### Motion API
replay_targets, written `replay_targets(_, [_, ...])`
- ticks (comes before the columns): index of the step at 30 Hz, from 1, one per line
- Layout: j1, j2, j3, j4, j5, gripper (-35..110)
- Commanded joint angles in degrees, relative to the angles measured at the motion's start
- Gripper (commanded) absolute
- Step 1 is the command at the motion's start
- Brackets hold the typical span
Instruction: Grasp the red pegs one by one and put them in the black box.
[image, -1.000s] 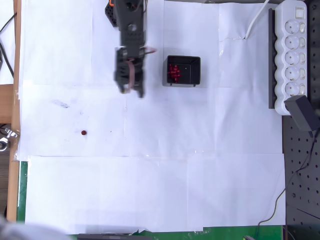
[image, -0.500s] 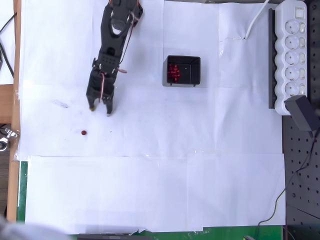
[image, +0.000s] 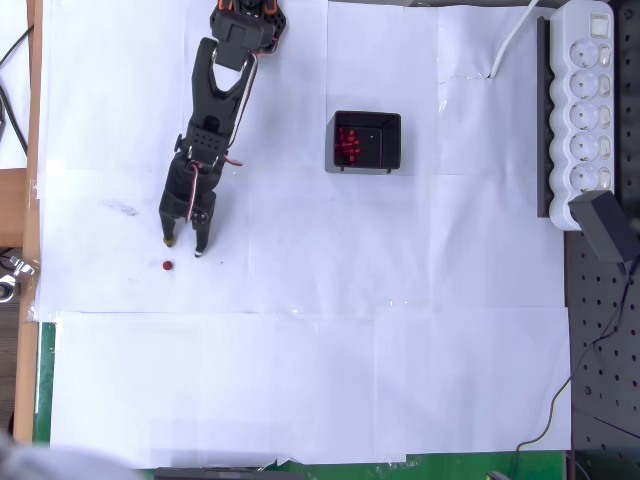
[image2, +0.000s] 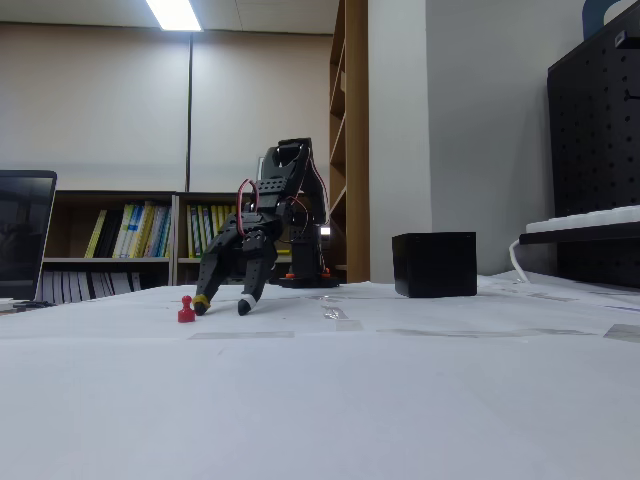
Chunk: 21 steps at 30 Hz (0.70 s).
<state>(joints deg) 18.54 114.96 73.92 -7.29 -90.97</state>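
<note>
One red peg (image: 167, 266) (image2: 185, 311) stands upright on the white paper at the left. My gripper (image: 184, 245) (image2: 221, 304) is open just above it in the overhead view, its fingertips low near the paper and nothing between them. The peg sits a little past the left fingertip, apart from it. The black box (image: 367, 141) (image2: 434, 264) stands to the right of the arm and holds several red pegs (image: 348, 144).
A white power strip (image: 587, 110) and a black adapter (image: 607, 226) lie along the right edge. White paper sheets (image: 320, 330) cover the table, with a wooden edge at the left. The arm's base (image: 245, 20) is at the top.
The arm has swung from beside the box to the left and stretched downward in the overhead view, bringing the open gripper close to the lone peg.
</note>
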Motion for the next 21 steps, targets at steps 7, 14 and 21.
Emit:
replay_targets(7, [2.2, 5.9, 8.7, -0.1, 0.2, 19])
replay_targets(14, [2.7, 7.7, 10.5, -0.3, 0.7, 18])
replay_targets(21, [2.5, 8.4, 11.3, -0.4, 0.7, 17])
